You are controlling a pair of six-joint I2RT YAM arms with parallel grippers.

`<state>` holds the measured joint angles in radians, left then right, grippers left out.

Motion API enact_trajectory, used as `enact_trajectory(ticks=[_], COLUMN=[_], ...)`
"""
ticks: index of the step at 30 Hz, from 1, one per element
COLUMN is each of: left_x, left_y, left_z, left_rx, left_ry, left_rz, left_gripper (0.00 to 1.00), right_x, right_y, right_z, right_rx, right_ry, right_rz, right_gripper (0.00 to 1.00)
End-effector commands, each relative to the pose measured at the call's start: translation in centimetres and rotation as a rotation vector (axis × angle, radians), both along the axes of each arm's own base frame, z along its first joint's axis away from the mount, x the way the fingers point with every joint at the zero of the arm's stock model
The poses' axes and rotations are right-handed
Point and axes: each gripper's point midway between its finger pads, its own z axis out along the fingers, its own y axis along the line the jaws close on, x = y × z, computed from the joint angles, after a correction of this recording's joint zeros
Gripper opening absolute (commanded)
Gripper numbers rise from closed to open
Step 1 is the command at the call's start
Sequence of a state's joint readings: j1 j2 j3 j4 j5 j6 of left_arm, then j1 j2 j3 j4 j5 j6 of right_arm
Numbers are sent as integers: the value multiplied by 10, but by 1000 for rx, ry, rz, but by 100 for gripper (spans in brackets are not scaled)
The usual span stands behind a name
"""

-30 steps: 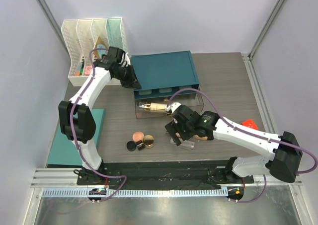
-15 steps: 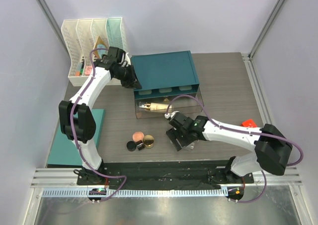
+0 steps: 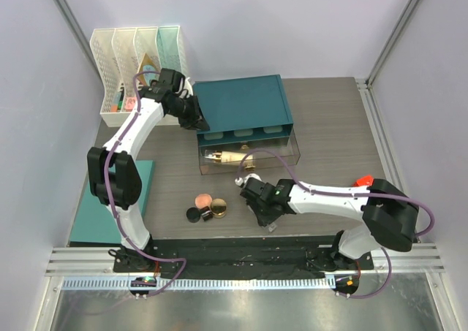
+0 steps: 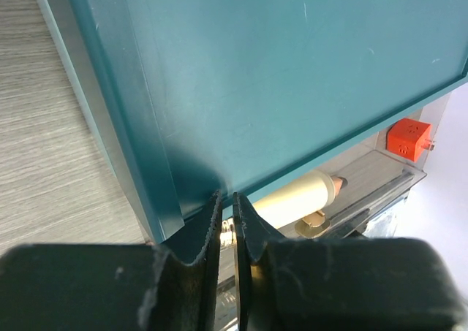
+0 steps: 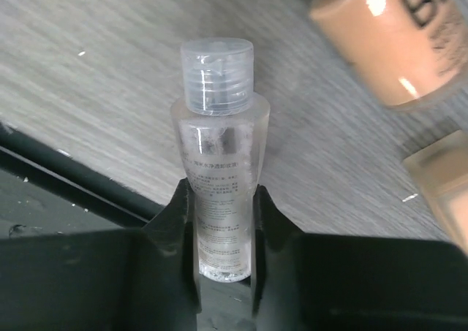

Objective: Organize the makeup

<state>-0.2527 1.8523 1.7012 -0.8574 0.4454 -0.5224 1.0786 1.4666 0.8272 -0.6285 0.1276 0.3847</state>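
Pick step in hand: right gripper (image 5: 219,199) was clenched on the clear bottle (image 5: 218,156), low over the surface (image 3: 329,126) just in front of the clear drawer (image 3: 281,154), left gripper (image 4: 228,203) pinched together behind the drawer's left end; next, judged, the bottle needed carrying into that drawer.

Your file racks (image 3: 139,53) stand far left, the drawer unit (image 3: 245,104) right of them, a tube (image 3: 232,156) in its drawer; nearer, compacts (image 3: 203,200), and a bottle (image 5: 218,163) to their right.
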Motion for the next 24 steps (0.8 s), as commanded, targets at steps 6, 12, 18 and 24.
enact_trajectory(ticks=[6, 12, 18, 24], left_x=[-15, -14, -14, -15], left_y=[9, 9, 9, 8], left_z=[-35, -37, -39, -41], left_rx=[77, 76, 73, 72], left_ry=[122, 128, 134, 139], left_rz=[-6, -4, -5, -7], left_gripper=[13, 13, 13, 13], right_x=[-9, 13, 62, 130], right_y=[16, 20, 13, 1], right_z=[47, 121, 192, 219], right_rx=[78, 226, 208, 28], right_ry=[-100, -303, -576, -704], right_rz=[60, 77, 31, -27], right_gripper=[1, 1, 1, 1])
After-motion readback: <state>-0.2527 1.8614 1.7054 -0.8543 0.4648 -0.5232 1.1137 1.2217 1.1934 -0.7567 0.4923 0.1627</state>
